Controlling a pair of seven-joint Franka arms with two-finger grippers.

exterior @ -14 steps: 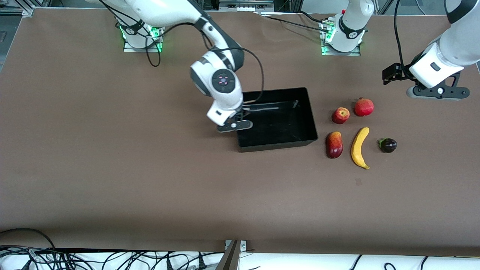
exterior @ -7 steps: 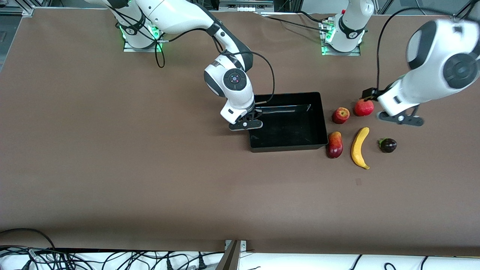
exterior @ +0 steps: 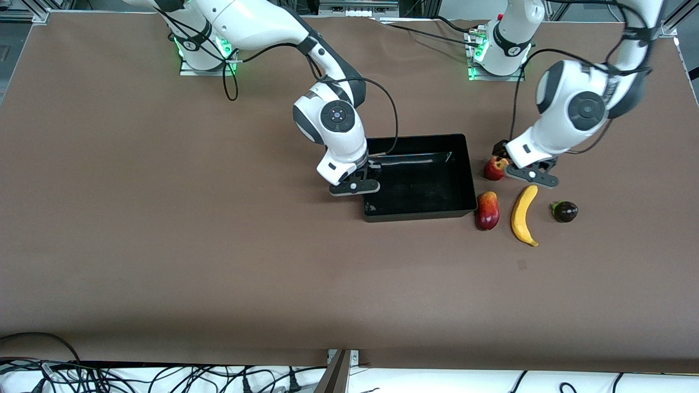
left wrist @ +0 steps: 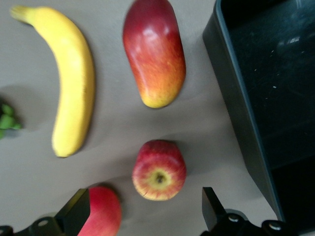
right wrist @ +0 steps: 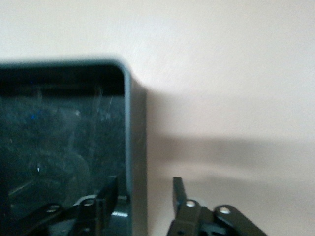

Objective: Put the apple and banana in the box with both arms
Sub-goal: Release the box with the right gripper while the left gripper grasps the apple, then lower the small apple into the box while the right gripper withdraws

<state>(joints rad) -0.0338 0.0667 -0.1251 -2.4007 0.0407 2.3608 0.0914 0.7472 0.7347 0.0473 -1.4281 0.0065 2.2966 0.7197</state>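
The left tool (left wrist: 142,216) has swung in from the tabletop's (exterior: 164,245) end and now hangs, fingers spread wide and empty, over the apple (left wrist: 159,169), which lies beside the box (exterior: 464,180). The banana (exterior: 524,214) lies nearer the camera, unmoved. The right tool (right wrist: 145,196) straddles the box wall, about half open; the box has stopped sliding.

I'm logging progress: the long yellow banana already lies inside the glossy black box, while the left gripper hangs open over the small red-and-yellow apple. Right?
Not quite. The front view shows the long yellow banana on the table beside the glossy black box. The left gripper does hang open over the small red-and-yellow apple.
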